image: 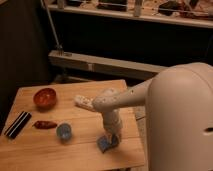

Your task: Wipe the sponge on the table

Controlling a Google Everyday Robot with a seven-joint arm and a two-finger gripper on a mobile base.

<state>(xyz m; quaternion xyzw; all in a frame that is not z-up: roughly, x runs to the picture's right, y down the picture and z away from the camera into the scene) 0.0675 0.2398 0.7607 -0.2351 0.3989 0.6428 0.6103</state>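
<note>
Wooden surface (75, 152) fills the lower left. The pincer (111, 140) points down near its front right edge, pinching the light-blue sponge (104, 145) between its fingers. Left of the pincer stands a blue cup (63, 131); farther left and back sits a red bowl (45, 97).

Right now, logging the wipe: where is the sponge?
In the camera view, the sponge is near the front edge of the table, picture-right of the blue cup, held in the pincer.

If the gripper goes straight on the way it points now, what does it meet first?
The table. The gripper points down with the sponge in its grip, near the front edge of the table. Under the sponge is only the table. Exact contact is unclear.
</note>
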